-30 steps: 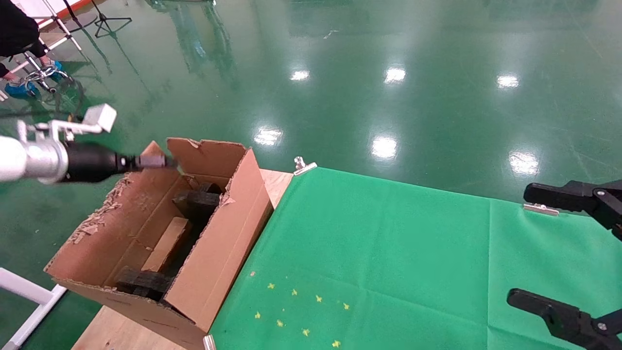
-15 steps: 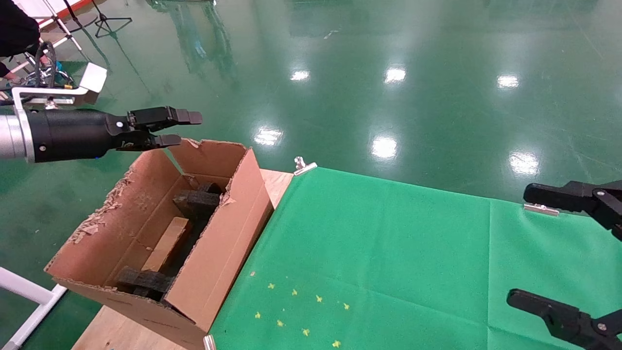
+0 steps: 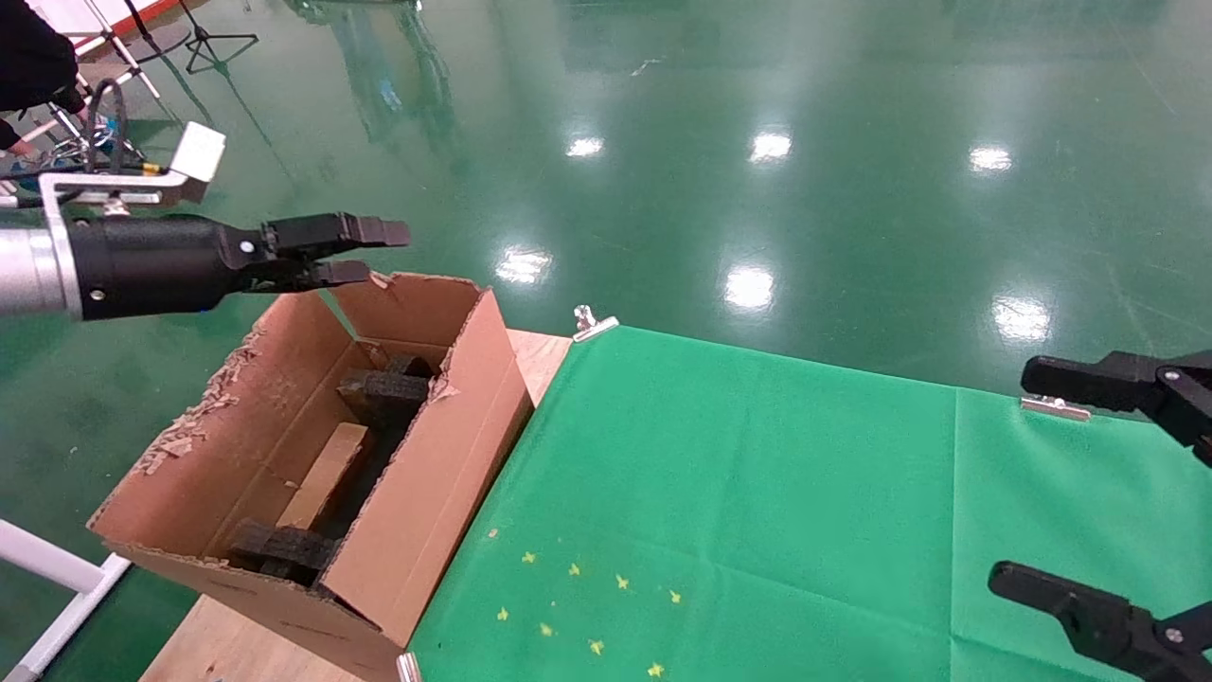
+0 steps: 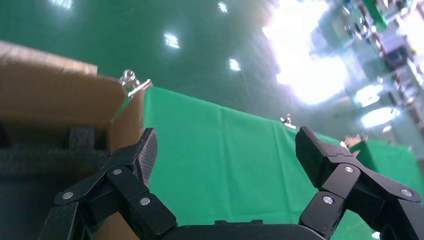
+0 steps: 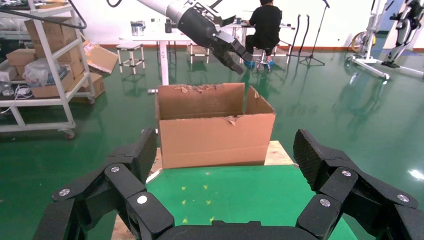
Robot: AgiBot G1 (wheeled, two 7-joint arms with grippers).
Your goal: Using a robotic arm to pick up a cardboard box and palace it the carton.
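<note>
The carton (image 3: 431, 474) stands open on the table's left end, with black foam blocks (image 3: 383, 393) inside. The small cardboard box (image 3: 324, 476) lies in the carton between the foam blocks. My left gripper (image 3: 374, 251) on the white arm is open and empty, held above the carton's far flap. In the left wrist view the left gripper (image 4: 227, 150) spans the carton's corner (image 4: 55, 90) and the green cloth. My right gripper (image 3: 1023, 478) is open and empty at the right edge of the table. The right wrist view shows the right gripper (image 5: 225, 155) facing the carton (image 5: 215, 132).
A green cloth (image 3: 757, 493) covers the table, clipped at its far edge (image 3: 592, 324), with small yellow marks (image 3: 587, 597) near the front. The bare wooden table top (image 3: 227, 649) shows under the carton. A person (image 5: 265, 25) sits at a far table, and shelves (image 5: 45, 70) stand beside.
My left gripper has risen from the carton's far flap, now shows its fingers open, and has shifted a little to the right. The cardboard box stays in the carton. The right arm has not moved.
</note>
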